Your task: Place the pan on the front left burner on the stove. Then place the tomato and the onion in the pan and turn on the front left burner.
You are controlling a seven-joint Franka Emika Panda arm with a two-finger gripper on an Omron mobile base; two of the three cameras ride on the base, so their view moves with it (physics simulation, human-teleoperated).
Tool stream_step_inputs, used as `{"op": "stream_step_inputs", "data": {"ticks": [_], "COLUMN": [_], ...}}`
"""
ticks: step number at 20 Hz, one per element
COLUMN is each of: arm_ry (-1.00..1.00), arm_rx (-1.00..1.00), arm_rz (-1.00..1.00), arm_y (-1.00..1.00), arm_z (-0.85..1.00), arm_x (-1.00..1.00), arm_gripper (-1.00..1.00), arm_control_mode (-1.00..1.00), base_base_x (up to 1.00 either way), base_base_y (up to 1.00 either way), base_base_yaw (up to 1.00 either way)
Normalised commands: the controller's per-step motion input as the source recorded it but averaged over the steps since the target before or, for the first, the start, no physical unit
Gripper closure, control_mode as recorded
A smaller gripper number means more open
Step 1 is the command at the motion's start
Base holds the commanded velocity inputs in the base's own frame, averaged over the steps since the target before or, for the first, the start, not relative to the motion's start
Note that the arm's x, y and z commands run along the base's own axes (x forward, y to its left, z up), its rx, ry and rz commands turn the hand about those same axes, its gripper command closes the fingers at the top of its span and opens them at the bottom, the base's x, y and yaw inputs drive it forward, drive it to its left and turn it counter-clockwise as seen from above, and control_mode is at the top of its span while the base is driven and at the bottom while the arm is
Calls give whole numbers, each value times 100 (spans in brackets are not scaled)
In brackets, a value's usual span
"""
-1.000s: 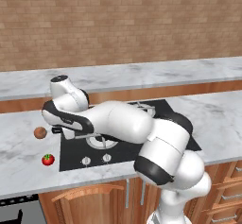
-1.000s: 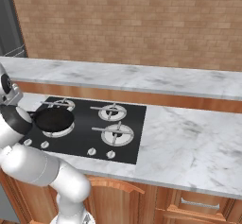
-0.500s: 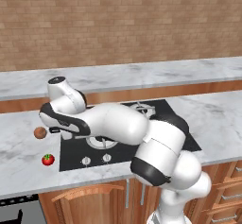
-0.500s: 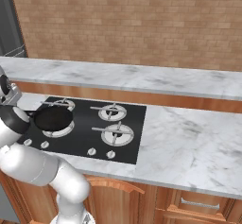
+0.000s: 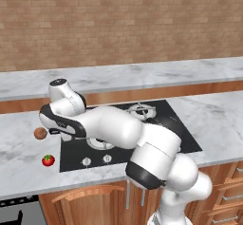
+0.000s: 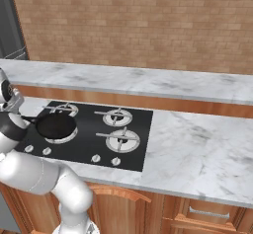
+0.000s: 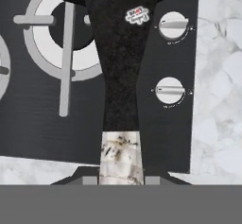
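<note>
While the tool (image 7: 121, 178) is clamped on the grey tip of the pan's handle, the pan (image 6: 56, 126) sits over the front left burner (image 6: 60, 134) of the stove (image 6: 128, 144), its black bowl covering most of the burner's silver ring in the right base view. Seen from the hand view, the long handle (image 7: 120, 72) runs straight up from the tool toward the pan bowl at the top edge, dark along most of its length and pale grey where the tool holds it, with a small label near the bowl end. Beside the handle in that view lie two silver knobs (image 7: 171, 26) on the black glass of the stove, and on the handle's other side a silver-ringed burner with a grey grate arm. Off the stove's left edge, on the marble desk (image 5: 19, 162), the brown onion (image 5: 40, 133) rests near the stove's left side, and the red tomato (image 5: 47, 160) lies just in front of the onion, closer to the desk's front edge; both are apart from the pan. Behind the stove a brick wall (image 6: 148, 25) rises above a raised marble ledge.
</note>
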Motion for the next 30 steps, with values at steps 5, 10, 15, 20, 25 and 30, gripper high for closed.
{"op": "stream_step_inputs", "data": {"ticks": [5, 10, 15, 20, 25, 30], "arm_ry": [0, 0, 0, 0, 0, 0], "arm_rx": [0, 0, 0, 0, 0, 0], "arm_rz": [2, 3, 3, 2, 0, 0], "arm_y": [10, 12, 15, 18, 12, 1], "arm_z": [-14, -10, -7, -14, -27, -24], "arm_x": [17, 24, 24, 8, 0, 8], "arm_gripper": [100, 100, 100, 100, 100, 100], "arm_control_mode": [-100, -100, -100, -100, -100, -100], "base_base_x": [0, 0, 0, 0, 0, 0], "base_base_y": [0, 0, 0, 0, 0, 0], "base_base_yaw": [0, 0, 0, 0, 0, 0]}}
